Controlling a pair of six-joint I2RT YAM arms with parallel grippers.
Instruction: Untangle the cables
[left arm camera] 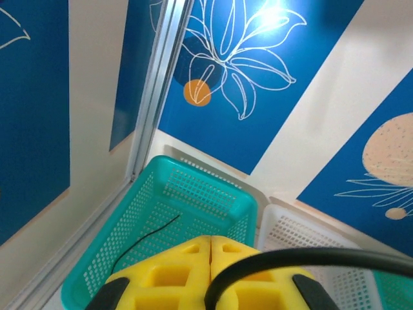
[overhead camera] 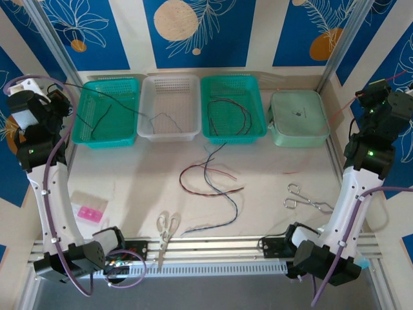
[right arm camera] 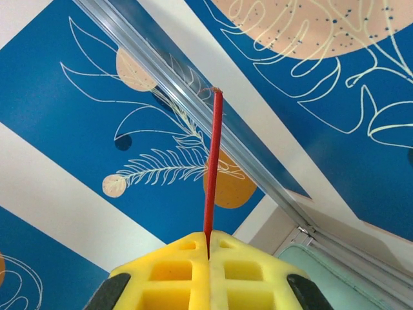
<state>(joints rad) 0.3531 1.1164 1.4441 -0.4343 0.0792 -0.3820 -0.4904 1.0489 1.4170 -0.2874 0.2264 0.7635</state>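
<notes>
Yellow fingers (right arm camera: 174, 274) of my right claw (right arm camera: 208, 244) sit at the bottom of that wrist view, pinched tight on a red cable (right arm camera: 211, 168) that pokes straight up against the blue wall. Where it goes below the pads is hidden.

Same deal on the left. My left claw (left arm camera: 211, 248) is squeezed closed on a black cable (left arm camera: 310, 257), which looks fat and blurry up close and gets cut off at the right edge. From the top view it's hair-thin, running from upper left into the white basket (overhead camera: 169, 134).

The rest of the cables (overhead camera: 208, 181) (red, black, blue-grey) are snarled mid-tabletop (overhead camera: 129, 174), and I can't count the strands in the knot. There's one black strand in the left teal basket (overhead camera: 103, 139) and a red-and-black loop in the right teal basket (overhead camera: 232, 137).

Count: three baskets, one pale green lidded box (overhead camera: 298, 119), two pairs of scissors (white-handled scissors (overhead camera: 166, 227) and metal scissors (overhead camera: 306, 200)). There's also a small pink thing (overhead camera: 87, 211) at lower left that I can't make out.
</notes>
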